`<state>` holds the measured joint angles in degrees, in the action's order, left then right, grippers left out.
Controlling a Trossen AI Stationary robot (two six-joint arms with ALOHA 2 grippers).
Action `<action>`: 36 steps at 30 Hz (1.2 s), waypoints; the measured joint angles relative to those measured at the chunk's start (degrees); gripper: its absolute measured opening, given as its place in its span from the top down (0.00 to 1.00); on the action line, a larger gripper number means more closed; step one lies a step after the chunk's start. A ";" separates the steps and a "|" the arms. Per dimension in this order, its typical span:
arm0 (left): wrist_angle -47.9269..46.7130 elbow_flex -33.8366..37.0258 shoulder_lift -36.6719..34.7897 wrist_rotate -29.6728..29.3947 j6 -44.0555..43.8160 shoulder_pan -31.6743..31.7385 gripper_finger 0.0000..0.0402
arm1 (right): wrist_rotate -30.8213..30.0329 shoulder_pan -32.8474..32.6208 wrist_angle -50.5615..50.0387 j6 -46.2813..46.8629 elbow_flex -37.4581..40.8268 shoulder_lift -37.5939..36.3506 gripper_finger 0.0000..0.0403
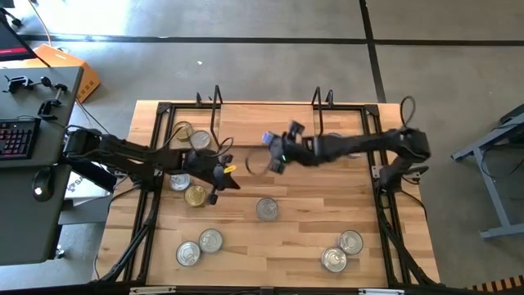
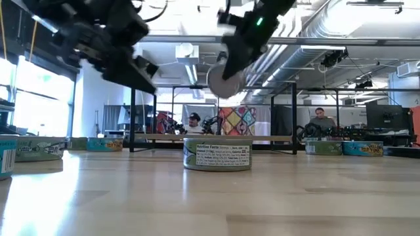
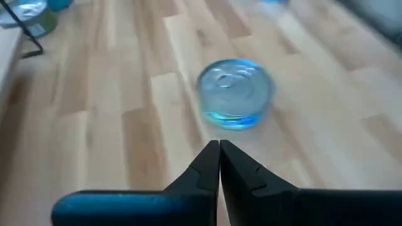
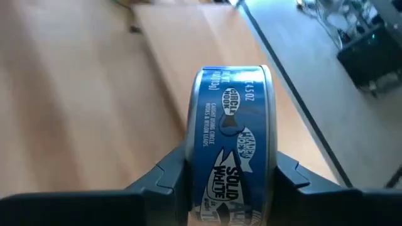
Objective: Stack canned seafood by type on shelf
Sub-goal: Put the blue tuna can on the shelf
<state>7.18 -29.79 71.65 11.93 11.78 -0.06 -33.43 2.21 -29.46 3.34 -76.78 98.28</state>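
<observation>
Right gripper point(image 4: 229, 179) is clamped on a short round tin point(image 4: 233, 141), held on edge between the two dark fingers, which press flat against lid and base. Its blue paper label bears white lettering and small fish shapes — the printed wall faces the wrist camera. In the high view this gripper point(image 1: 272, 154) sits above the middle of the shelf point(image 1: 246, 123), a low board of pale wood with black wire uprights at both ends, standing along the far edge of the tabletop point(image 1: 303, 246). From table height the tin's point(image 2: 226, 80) dull silver face hangs clear of the surface.

Left gripper point(image 1: 219, 176) is off the shelf's front left portion, fingers shut tip to tip with nothing between them. They taper to a fine point in the wrist view point(image 3: 219, 164), aimed at a silver-lidded can point(image 3: 235, 93) with a blue band, standing flat on the planks.

Remaining tins lie loose on the slatted wood:
- one gold-lidded point(image 1: 195, 195) beside the left gripper;
- two silver point(image 1: 199, 246) near the front left corner;
- two silver point(image 1: 342, 251) near the front right corner;
- two point(image 1: 182, 131) at the shelf's left end.
</observation>
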 joint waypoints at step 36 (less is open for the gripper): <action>17.15 7.35 -0.67 -0.14 -2.55 -4.62 1.00 | 5.00 19.15 -9.47 1.77 -1.30 12.35 0.56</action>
<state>24.33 -22.44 70.98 11.79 9.23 -4.69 -28.43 21.36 -38.93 5.11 -78.08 110.63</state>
